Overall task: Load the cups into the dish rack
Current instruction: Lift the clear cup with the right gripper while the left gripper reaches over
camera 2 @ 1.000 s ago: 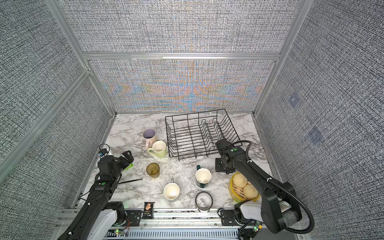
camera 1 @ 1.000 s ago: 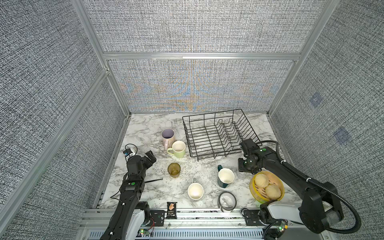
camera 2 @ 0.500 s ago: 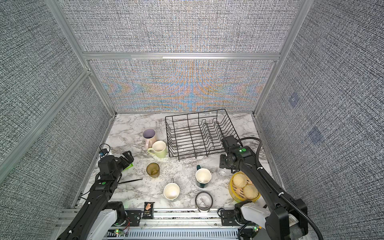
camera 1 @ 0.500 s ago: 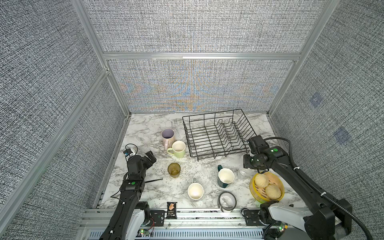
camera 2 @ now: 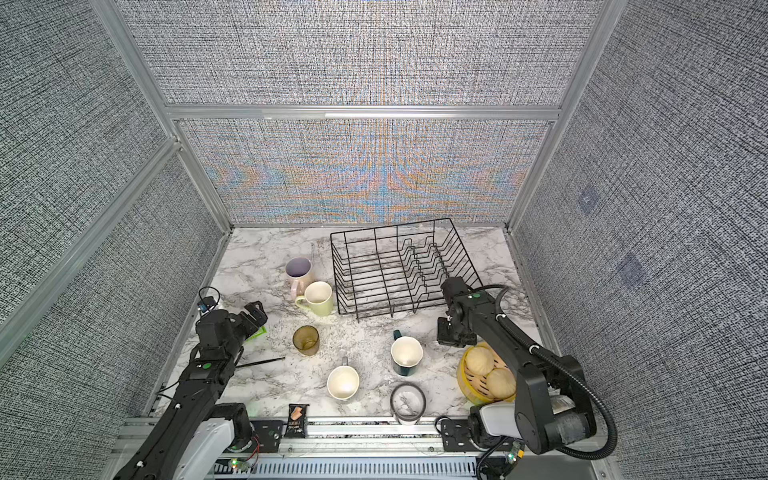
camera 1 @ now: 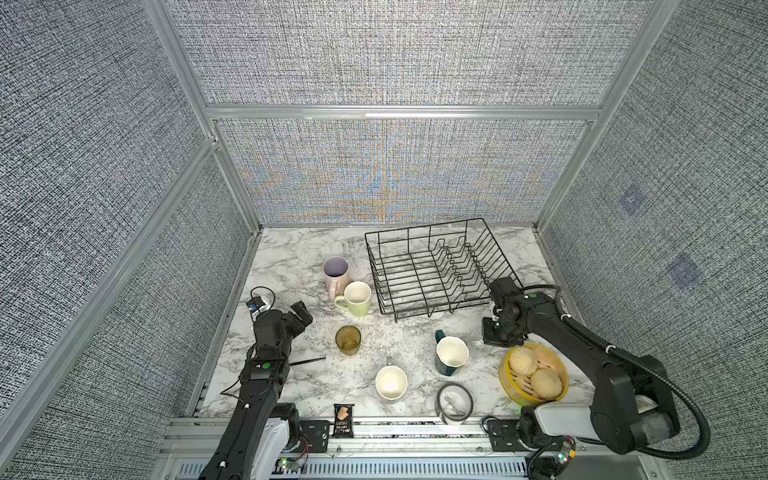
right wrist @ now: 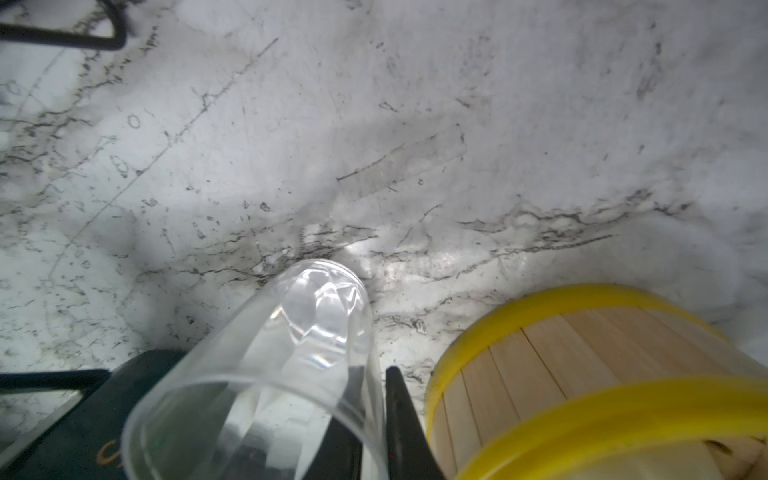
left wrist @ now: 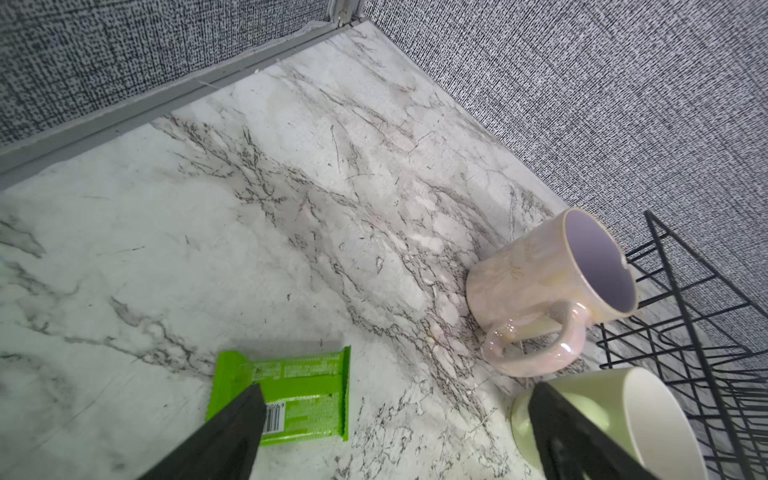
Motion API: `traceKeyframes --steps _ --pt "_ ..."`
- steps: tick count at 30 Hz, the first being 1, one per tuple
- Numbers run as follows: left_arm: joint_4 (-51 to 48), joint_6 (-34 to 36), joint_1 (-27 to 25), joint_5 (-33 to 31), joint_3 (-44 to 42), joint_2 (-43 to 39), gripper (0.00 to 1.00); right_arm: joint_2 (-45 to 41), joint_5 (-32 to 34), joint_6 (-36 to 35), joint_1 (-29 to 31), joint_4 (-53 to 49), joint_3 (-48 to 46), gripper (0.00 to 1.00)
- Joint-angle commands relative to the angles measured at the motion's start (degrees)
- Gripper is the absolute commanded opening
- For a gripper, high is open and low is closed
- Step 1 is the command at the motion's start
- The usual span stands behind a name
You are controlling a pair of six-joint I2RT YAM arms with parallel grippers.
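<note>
The black wire dish rack stands at the back right with no cups in it. On the marble stand a pink mug, a pale green mug, an amber tumbler, a grey mug and a dark teal mug. My right gripper is shut on the wall of the small clear glass, one finger inside and one outside. It sits between the teal mug and the bun basket. My left gripper hangs open over the table, left of the green mug.
A yellow basket of buns stands right beside the right gripper. A grey tape ring and a snack packet lie at the front edge. A green wrapper and a black stick lie near the left gripper.
The right gripper came down from the rack's near corner toward the front and closed on the clear glass's wall. The left arm has not moved.
</note>
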Motion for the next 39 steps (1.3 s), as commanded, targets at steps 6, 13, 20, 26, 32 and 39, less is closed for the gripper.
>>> traceKeyframes --steps 6,13,20,26,32,39 --pt "-0.5 0.3 0.1 9.7 2.5 -2.7 1.0 -10.8 -1.3 0.2 0.2 2.4 0.9 0.03" --pt "-9.2 -4.1 0.1 30.1 15.4 -0.3 1.0 -23.6 -12.4 1.3 0.3 8.8 2.6 0.0" --pt "-3.8 -12.4 -2.1 56.7 24.7 7.7 1.0 -27.2 -34.4 16.1 0.5 25.7 0.8 0.0" --pt "-0.6 -14.3 -10.1 61.9 27.6 10.7 1.0 -25.2 -46.7 30.4 1.9 39.1 -1.0 0.0" --pt "8.5 -19.6 -15.5 64.4 28.4 13.7 1.0 -23.1 -53.4 40.6 4.8 52.2 -3.2 0.0" --pt "18.3 -22.3 -24.2 65.5 30.0 19.0 1.0 -19.0 -55.0 50.1 8.4 65.2 -5.4 0.0"
